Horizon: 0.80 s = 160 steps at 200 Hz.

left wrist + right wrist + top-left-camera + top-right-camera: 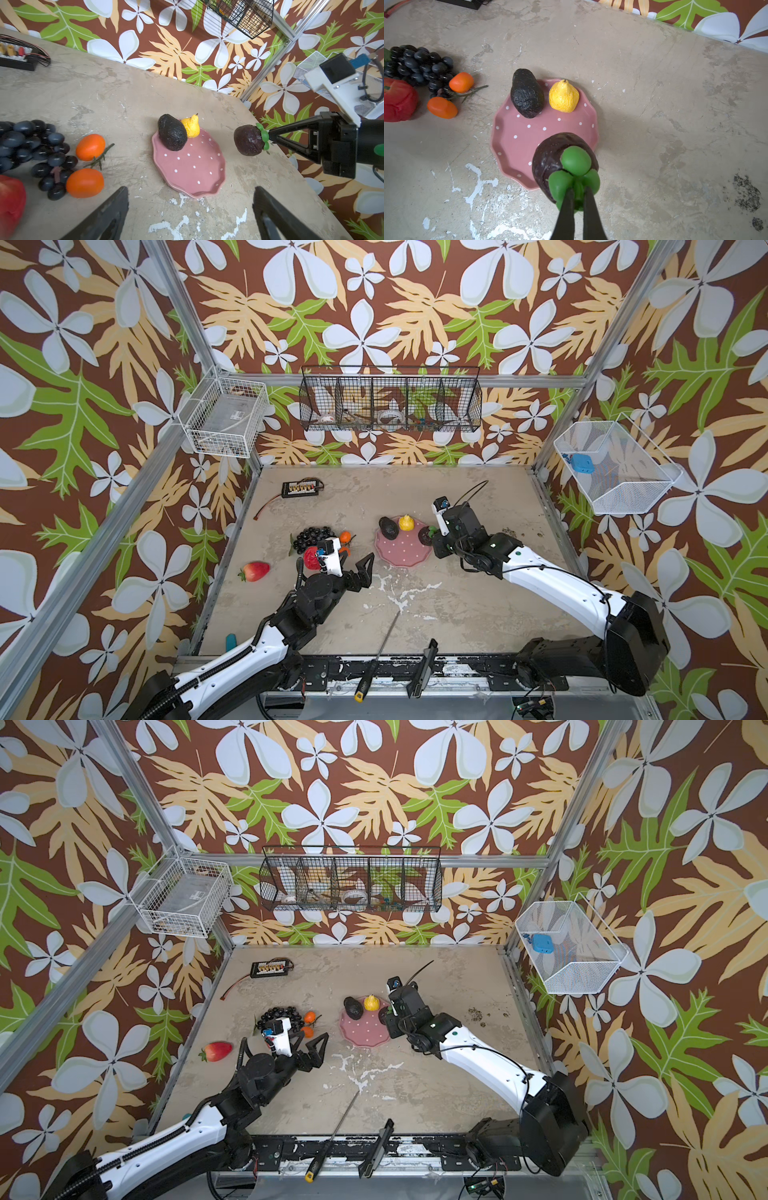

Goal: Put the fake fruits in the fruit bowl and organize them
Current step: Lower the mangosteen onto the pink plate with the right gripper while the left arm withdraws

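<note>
While the R gripper [578, 190] is pinched tight on the green leafy cap of the dark brownish fruit [548, 158], that fruit is up in the air by the right-hand rim of the pink dotted dish [512, 145]. It's not actually touching the dish tbh. Avocado [527, 93] + yellow fruit [563, 97] are on the dish, side by side at the far edge, w/ the avocado poking out over the rim. L gripper [190, 190] is spread wide w/ nothing in it, over bare table near the gap btw the oranges [90, 147] [85, 182] and the dish. Grapes [419, 64], oranges and red apple [398, 99] are clustered on the table left of the dish. Strawberry [255, 571] lies further left, well apart.
</note>
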Motion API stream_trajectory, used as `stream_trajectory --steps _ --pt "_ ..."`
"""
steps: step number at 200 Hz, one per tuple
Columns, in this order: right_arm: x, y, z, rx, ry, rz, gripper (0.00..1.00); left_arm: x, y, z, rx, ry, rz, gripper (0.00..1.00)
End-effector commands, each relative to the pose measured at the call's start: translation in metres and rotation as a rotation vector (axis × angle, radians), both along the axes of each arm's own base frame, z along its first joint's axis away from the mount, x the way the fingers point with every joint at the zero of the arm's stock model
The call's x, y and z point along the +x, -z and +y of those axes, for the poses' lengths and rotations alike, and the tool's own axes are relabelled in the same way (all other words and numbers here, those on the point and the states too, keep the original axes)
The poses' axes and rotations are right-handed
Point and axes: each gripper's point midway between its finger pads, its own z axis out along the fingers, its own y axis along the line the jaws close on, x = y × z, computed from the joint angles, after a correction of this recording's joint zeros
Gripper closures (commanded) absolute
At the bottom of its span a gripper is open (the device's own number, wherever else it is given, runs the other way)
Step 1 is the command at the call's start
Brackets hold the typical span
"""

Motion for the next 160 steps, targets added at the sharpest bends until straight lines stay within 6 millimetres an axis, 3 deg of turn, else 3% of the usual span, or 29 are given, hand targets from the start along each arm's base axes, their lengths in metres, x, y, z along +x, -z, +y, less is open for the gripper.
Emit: stream_trajectory --steps 1,86,160 --pt "0.012 0.01 -0.006 -0.097 0.026 0.006 1.0 0.002 0.002 0.015 0.032 -0.068 -0.02 0.06" --pt "0.047 0.048 0.006 -0.273 0.032 0.081 1.0 -0.004 0.01 0.022 0.078 -0.068 -0.063 0.05" --pt "0.061 0.071 0.016 -0.343 0.03 0.119 1.0 -0.005 0.007 0.023 0.077 -0.067 -0.08 0.05"
